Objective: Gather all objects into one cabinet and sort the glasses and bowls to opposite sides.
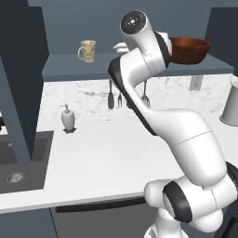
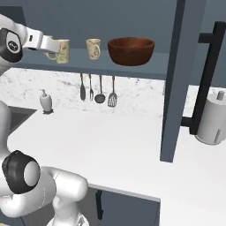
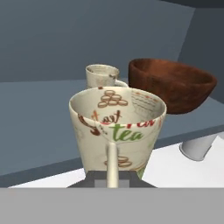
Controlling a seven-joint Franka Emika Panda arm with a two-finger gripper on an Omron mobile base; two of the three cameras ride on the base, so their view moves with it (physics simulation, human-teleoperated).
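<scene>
On the cabinet shelf (image 2: 132,70), cup (image 2: 93,48) beside empty bowl (image 2: 131,50).

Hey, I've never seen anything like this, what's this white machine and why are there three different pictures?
It's a white robot arm in a simulated kitchen. Two pictures come from cameras behind the arm, one on its left and one on its right; the third looks out from its hand. The gripper is shut on the handle of a patterned cup, holding it at the dark shelf. On that shelf stand another cup and a brown bowl. The white counter below holds a soap dispenser.
</scene>
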